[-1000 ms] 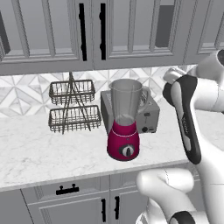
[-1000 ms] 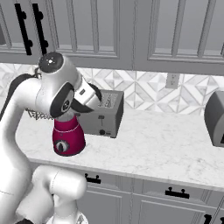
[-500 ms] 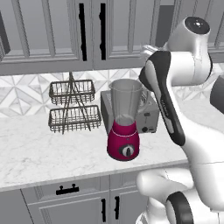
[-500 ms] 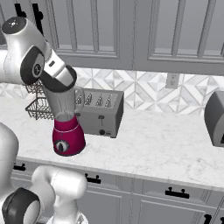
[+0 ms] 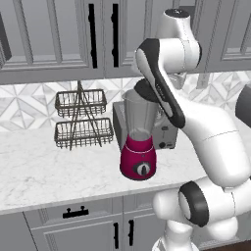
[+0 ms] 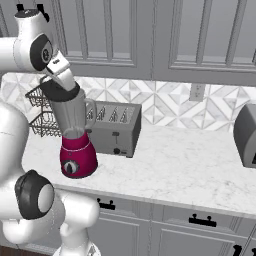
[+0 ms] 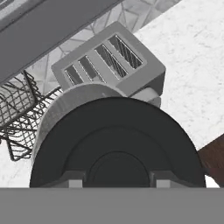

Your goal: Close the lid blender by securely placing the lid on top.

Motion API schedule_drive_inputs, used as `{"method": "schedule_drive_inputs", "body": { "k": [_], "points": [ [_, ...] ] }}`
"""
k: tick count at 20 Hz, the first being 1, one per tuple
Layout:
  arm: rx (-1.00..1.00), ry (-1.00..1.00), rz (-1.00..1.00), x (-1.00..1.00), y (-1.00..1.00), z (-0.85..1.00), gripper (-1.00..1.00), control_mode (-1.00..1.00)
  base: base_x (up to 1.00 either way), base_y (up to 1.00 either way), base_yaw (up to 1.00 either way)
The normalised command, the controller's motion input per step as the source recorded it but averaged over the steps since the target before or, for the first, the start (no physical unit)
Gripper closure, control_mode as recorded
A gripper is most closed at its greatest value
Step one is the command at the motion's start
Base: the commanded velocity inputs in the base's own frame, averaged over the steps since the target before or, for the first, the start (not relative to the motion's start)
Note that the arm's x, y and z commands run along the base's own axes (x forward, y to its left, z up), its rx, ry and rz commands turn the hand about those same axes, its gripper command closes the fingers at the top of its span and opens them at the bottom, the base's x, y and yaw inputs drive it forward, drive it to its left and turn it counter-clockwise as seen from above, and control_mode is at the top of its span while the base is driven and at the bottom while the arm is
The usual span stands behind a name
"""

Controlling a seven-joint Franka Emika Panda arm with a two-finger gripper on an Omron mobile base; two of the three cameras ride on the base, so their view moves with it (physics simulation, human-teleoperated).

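Note:
The blender (image 5: 138, 147) stands on the marble counter, a clear tapered jar (image 6: 71, 115) on a magenta base (image 6: 77, 159) with a round dial. The black round lid (image 6: 60, 90) is just above the jar's mouth and off to one side, slightly tilted; it is not yet seated. My gripper (image 6: 58, 81) comes down on it from above, shut on the lid. In the hand view the lid (image 7: 116, 135) spreads wide, with my gripper (image 7: 117, 180) closed about its raised centre and the jar's rim (image 7: 65, 103) peeking out beyond it. The forearm partly hides the lid (image 5: 143, 91) in the left base view.
A boxy silver toaster (image 6: 114, 127) stands right behind the blender. A two-tier wire basket rack (image 5: 81, 120) is to its left. Upper cabinets (image 5: 59, 34) hang close above the arm. Another grey appliance (image 6: 247, 136) sits far right on the counter.
The arm has swung left from beside the toaster, carrying the lid up to just above the jar's mouth.

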Motion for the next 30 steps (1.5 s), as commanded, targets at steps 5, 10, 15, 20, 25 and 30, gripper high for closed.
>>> {"method": "schedule_drive_inputs", "body": {
  "k": [5,10,15,20,25,30],
  "points": [
    [0.03,0.16,0.0,0.5,0.24,-0.42,1.0,-1.0,0.0,0.0,0.0],
    [0.0,0.03,0.0,0.5,0.25,-0.31,1.0,-1.0,0.0,0.0,0.0],
    [0.0,-0.01,0.02,0.54,0.09,-0.05,1.0,-1.0,0.0,0.0,0.0],
    [0.0,-0.11,0.02,0.21,0.02,-0.18,1.0,-1.0,0.0,0.0,0.0],
    [0.0,-0.25,0.04,0.0,0.17,-0.59,1.0,-1.0,0.0,0.0,0.0],
    [0.0,-0.32,0.03,0.0,0.11,-0.74,1.0,-1.0,0.0,0.0,0.0]
  ]
}}
